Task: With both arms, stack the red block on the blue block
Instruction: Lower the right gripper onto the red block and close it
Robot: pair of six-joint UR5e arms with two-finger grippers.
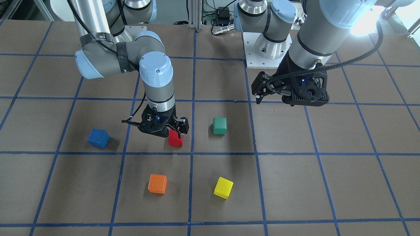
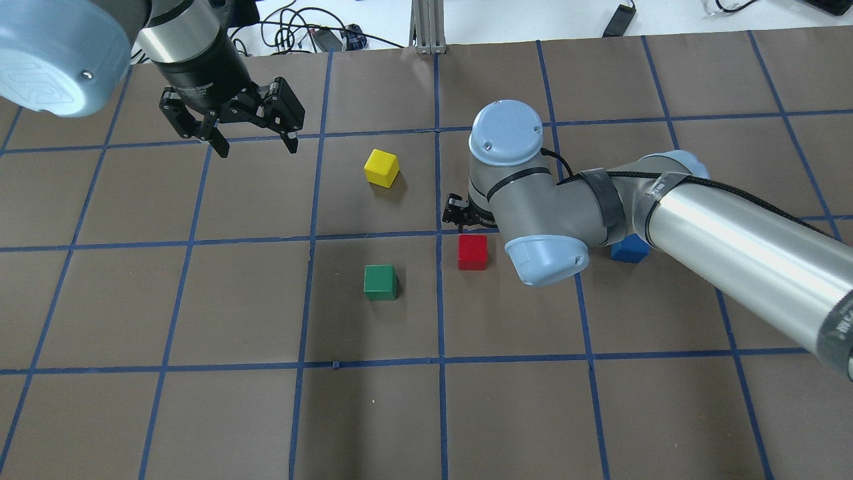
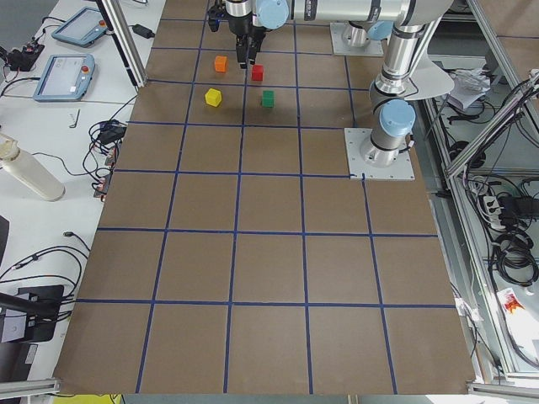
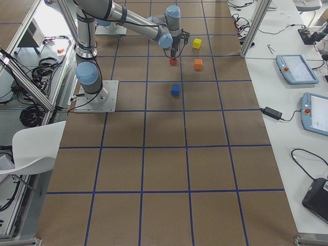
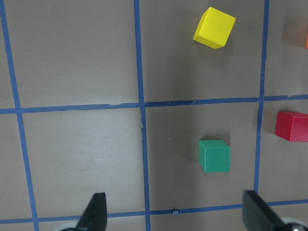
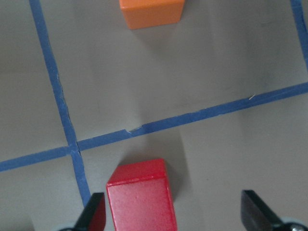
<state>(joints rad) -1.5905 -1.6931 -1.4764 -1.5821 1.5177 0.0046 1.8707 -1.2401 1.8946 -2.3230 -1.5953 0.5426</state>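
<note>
The red block (image 1: 175, 139) sits on the brown table, also seen in the overhead view (image 2: 472, 252). My right gripper (image 1: 165, 131) is open and low over it. In the right wrist view the red block (image 6: 139, 195) lies between the two fingertips (image 6: 94, 214), close to the left one and not gripped. The blue block (image 1: 98, 137) sits apart on the table; in the overhead view it (image 2: 630, 252) is partly hidden by my right arm. My left gripper (image 2: 256, 148) is open and empty, high above the table and far from both blocks.
A green block (image 1: 219, 126), a yellow block (image 1: 223, 187) and an orange block (image 1: 157, 184) lie around the red one. The orange block (image 6: 151, 12) is just ahead of my right gripper. The left arm's base plate (image 1: 262, 60) stands at the table's back.
</note>
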